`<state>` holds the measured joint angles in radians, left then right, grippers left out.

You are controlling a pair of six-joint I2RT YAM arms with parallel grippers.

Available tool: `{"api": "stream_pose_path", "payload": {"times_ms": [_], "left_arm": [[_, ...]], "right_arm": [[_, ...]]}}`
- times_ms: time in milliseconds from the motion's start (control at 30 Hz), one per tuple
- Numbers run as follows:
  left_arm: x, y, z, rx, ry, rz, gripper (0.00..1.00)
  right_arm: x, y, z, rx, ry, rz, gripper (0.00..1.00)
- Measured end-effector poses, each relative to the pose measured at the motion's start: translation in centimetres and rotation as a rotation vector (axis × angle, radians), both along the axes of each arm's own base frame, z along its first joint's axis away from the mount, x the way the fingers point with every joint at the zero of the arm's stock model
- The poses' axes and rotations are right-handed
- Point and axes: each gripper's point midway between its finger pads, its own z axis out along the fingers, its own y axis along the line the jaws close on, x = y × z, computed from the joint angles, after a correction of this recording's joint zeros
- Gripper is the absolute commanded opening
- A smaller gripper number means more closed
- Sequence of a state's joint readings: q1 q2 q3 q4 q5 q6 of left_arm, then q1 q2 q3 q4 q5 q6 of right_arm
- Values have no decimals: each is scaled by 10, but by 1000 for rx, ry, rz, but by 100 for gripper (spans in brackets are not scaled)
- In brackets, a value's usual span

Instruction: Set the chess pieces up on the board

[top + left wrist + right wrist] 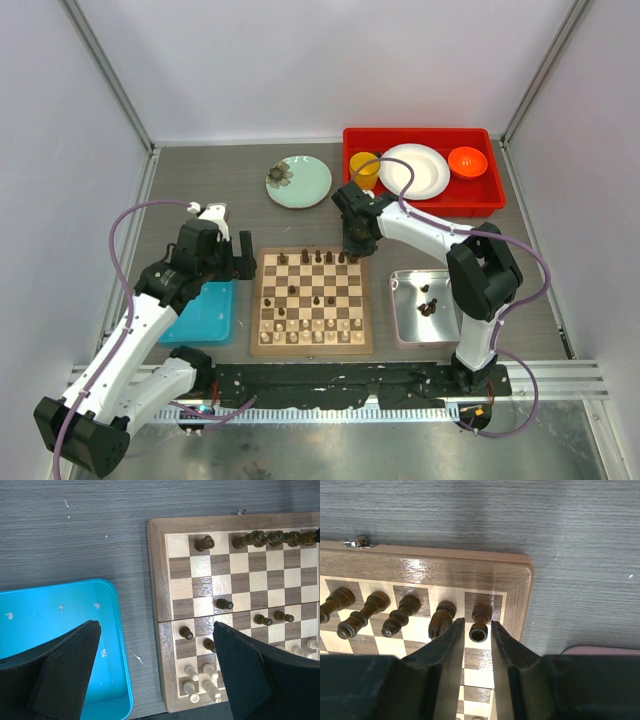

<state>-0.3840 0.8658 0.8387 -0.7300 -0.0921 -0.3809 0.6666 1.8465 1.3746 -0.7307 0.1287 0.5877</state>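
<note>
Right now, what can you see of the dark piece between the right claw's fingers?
The dark brown rook-like chessman looks like turned wood, with a ringed hollow top. It stands upright on the chessboard's far corner square, beside another dark chessman. The right claw's fingers flank it, seemingly just clear.

From above, the light is bright, even and diffuse. The walls wash out to near white, and shadows on the table are faint. In the right wrist view, glare streaks the glossy border of the board, and a soft shadow dims the table beyond it. The pieces are sharp. In the left wrist view, the fingers of the left gripper show flat black with little detail, and far-row pieces lean sideways from lens perspective.
</note>
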Motion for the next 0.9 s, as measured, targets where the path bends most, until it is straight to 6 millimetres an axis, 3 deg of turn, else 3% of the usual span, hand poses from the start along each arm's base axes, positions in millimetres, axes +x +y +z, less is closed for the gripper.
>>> {"api": "stream_pose_path", "payload": {"times_ms": [367,433,533,667,733,833,900], "left_arm": [[0,0,0,0,0,0,100],[0,0,0,0,0,0,100],[0,0,0,0,0,-1,100],[0,-1,0,-2,0,-3,100],[0,-1,0,-4,1,-5,100],[0,-1,0,-5,2,-6,99],[0,-1,0,-5,2,-6,100]], "right_arm": [[3,-2,2,-4,-20,-9,39],[4,-7,9,-13,-37,-20,39],[6,-22,35,-7,-105,-62,39],[-10,-74,79,41,-219,-195,39],[-26,-106,90,65,-261,-288,39],[-56,-145,82,61,-264,-406,39],[-88,-163,58,39,-206,-461,40]]}}
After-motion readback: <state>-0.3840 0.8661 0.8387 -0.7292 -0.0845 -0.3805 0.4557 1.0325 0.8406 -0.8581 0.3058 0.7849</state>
